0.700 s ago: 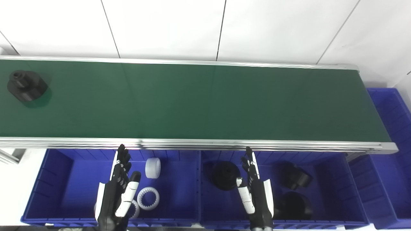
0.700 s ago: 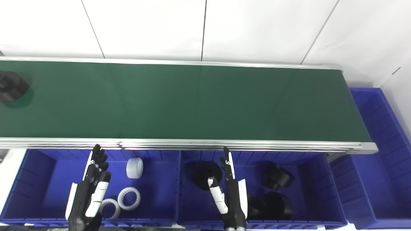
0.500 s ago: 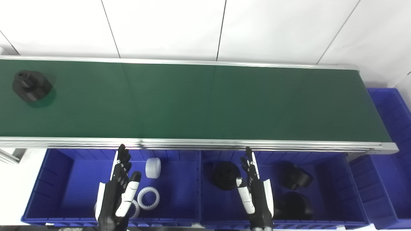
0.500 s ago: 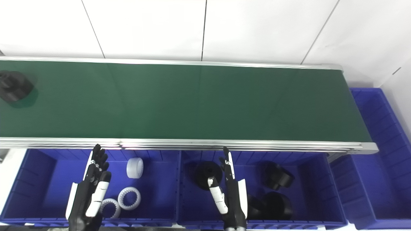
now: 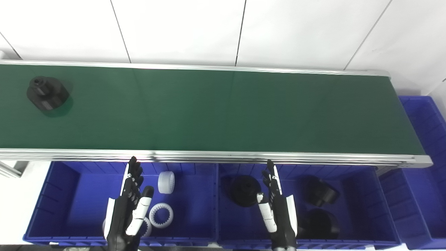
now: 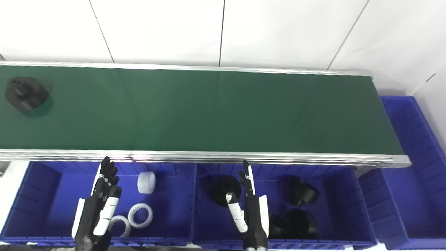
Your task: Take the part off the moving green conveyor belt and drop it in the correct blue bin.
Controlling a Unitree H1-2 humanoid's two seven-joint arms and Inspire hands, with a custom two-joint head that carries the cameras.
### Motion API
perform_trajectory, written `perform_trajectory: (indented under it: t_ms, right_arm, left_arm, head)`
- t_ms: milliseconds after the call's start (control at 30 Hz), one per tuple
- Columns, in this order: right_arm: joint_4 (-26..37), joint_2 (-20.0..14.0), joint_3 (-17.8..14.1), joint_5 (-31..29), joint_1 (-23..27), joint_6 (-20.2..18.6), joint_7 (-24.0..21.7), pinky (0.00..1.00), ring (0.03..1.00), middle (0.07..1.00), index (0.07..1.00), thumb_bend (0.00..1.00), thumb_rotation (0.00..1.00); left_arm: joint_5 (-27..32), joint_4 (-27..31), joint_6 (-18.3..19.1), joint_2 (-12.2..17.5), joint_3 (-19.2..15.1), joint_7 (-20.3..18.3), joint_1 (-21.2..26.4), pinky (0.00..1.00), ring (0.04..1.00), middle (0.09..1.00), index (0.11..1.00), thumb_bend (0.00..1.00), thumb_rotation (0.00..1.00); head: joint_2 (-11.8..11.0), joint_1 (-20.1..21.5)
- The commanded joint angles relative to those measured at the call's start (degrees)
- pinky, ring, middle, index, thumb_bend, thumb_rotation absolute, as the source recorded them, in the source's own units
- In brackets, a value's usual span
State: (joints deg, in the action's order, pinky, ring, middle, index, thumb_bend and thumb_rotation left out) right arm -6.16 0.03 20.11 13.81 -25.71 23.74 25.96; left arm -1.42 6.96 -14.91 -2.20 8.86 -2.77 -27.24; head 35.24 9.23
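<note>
Green belt (image 5: 223, 108) mostly bare, black part (image 5: 47, 93) near left edge; both robot hands (image 5: 127, 209) (image 5: 277, 205) open, w/ nothing held.

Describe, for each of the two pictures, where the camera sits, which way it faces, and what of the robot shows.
Left eye view: on the head, looking down at the green conveyor belt and blue bins; both hands show.
Right eye view: beside it, same downward look; left hand and right hand show.
Shared: black part on the belt.
</note>
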Motion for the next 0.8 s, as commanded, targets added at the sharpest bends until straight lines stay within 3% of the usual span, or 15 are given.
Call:
perform_trajectory:
  t_ms: [0, 767]
  right_arm:
    - [0.83, 0.32, -0.08, 0.46, -0.07, 3.18, -0.25, 0.94, 0.955, 0.997, 1.0, 0.67, 1.0]
    - [0.71, 0.25, -0.16, 0.18, 0.05, 3.18, -0.49, 0.94, 0.952, 0.995, 1.0, 0.67, 1.0]
  left_arm:
    - [0.35, 1.65, -1.11, 0.03, 0.52, -0.45, -0.14, 1.0, 1.0, 1.0, 1.0, 0.55, 0.74]
    - [0.1, 0.72, -2.02, 0.02, 0.42, -0.37, 0.29, 1.0, 1.0, 1.0, 1.0, 0.56, 0.73]
  head:
    - [0.01, -0.07]
    - [-0.2, -0.13]
